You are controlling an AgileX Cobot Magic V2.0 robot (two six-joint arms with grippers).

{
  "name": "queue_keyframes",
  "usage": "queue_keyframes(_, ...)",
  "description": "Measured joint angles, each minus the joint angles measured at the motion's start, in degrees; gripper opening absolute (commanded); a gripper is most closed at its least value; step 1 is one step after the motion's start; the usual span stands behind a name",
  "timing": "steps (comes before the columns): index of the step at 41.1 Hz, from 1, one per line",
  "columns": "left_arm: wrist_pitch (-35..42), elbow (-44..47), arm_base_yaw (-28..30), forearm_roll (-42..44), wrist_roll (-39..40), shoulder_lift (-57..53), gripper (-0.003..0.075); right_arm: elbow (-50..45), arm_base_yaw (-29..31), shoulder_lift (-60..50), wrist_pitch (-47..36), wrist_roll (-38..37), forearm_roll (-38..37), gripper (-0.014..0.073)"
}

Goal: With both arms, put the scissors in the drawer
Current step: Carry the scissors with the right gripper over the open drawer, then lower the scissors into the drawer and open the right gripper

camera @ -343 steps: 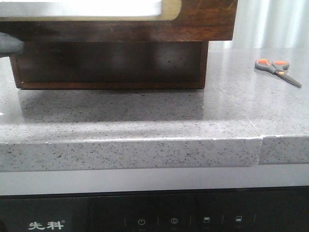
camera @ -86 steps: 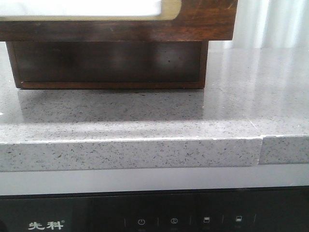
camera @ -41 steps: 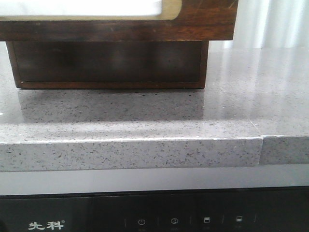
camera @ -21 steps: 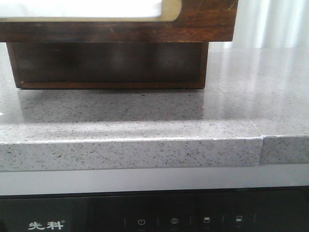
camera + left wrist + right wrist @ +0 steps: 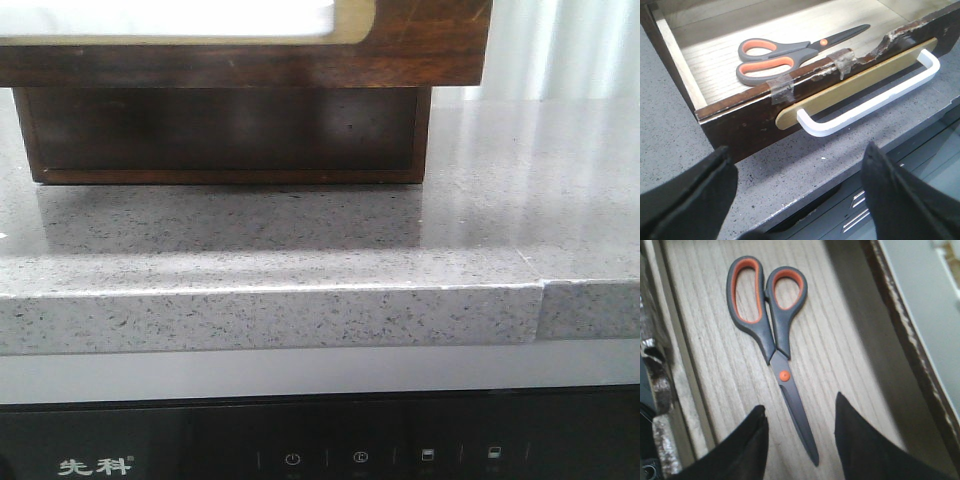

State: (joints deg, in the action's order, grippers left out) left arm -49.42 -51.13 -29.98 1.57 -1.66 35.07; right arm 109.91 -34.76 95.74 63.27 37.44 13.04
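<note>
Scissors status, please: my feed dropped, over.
Both claws open, empty: left claw, right claw. Grey, orange-looped scissors lie flat inside the open dark brown wooden drawer. Nothing in the way; drawer not yet shut.

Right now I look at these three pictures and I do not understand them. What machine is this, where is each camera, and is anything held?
This is a two-armed robot. One camera looks forward over the grey speckled stone counter; the other two sit on the wrists. The left wrist view shows the dark brown wooden drawer pulled open, with its white handle. The grey scissors with orange-lined loops lie flat inside on the pale wood floor. The left gripper is open in front of the drawer; the right gripper is open above the blades. Nothing is held.
</note>
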Motion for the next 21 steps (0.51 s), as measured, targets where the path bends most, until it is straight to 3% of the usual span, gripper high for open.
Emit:
queue_keyframes(11,0.0,0.0,0.0,0.0,0.0,0.0,0.0512,-0.1,0.1,-7.4,3.1,-22.5,-5.6,0.0350)
queue_keyframes(21,0.0,0.0,0.0,0.0,0.0,0.0,0.0512,-9.3,0.1,-16.0,2.5,-28.2,-6.0,0.0350)
